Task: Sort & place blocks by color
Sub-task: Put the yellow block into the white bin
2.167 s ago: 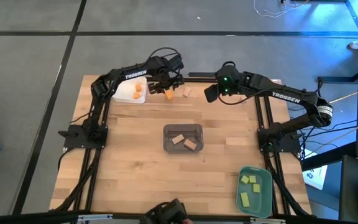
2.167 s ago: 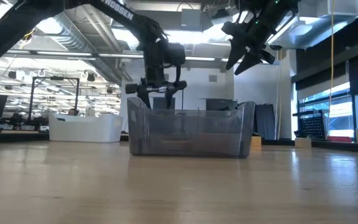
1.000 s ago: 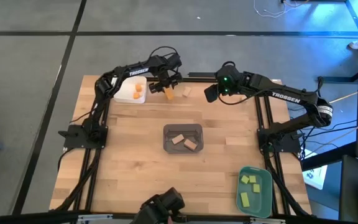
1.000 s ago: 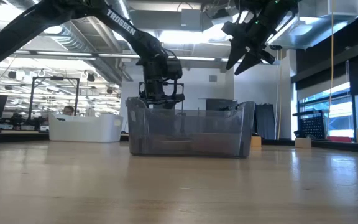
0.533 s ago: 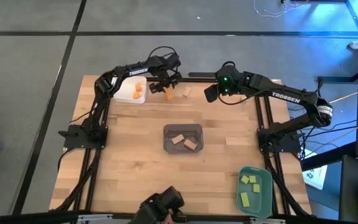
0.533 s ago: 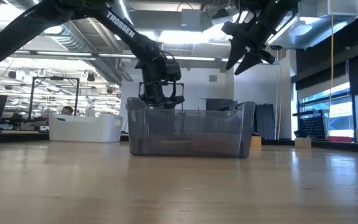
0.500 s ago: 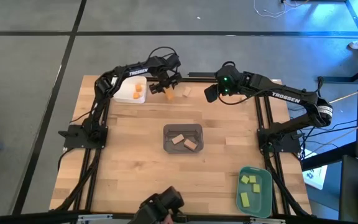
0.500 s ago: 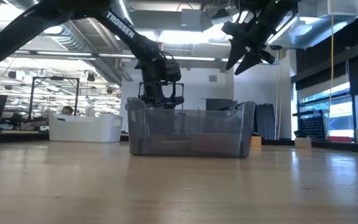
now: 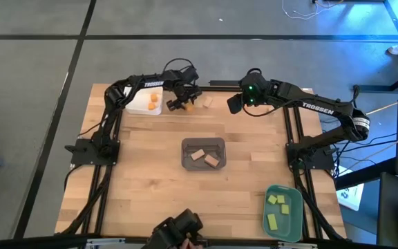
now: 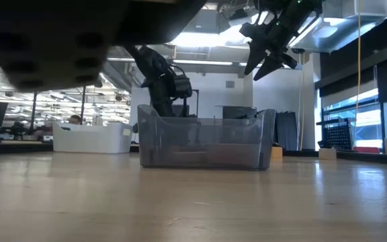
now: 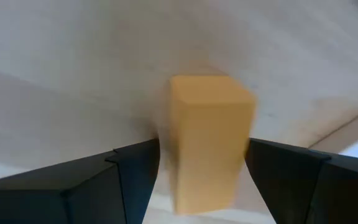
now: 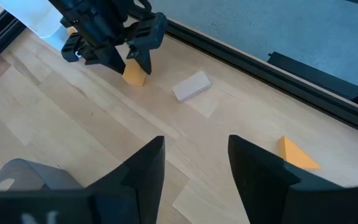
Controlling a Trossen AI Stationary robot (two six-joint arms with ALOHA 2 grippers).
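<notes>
An orange block (image 11: 210, 137) stands upright on the table near its far edge, also seen in the high view (image 9: 189, 105) and the right wrist view (image 12: 134, 75). My left gripper (image 9: 181, 104) is open and low over the block, one finger on each side of it. A pale tan block (image 12: 191, 86) lies flat just right of it. My right gripper (image 9: 234, 104) is open and hangs high above the table (image 10: 267, 57), right of both blocks. An orange wedge (image 12: 298, 154) lies farther right. My left gripper comes from above with the orange block's sides (image 11: 179, 143) between its two fingers (image 11: 129, 171). I cannot tell whether the fingers touch the block. The block stands on the table.
The white tray (image 9: 146, 101) with orange blocks sits at the far left. The grey tray (image 9: 204, 153) with tan blocks is mid-table. The teal tray (image 9: 282, 210) with yellow-green blocks is near right. A dark blurred object (image 10: 79, 33) shows close to the low camera.
My left gripper has moved down toward the table and now stands around the orange block. A dark object at the table's near edge has shifted and now blurs the top of the low view.
</notes>
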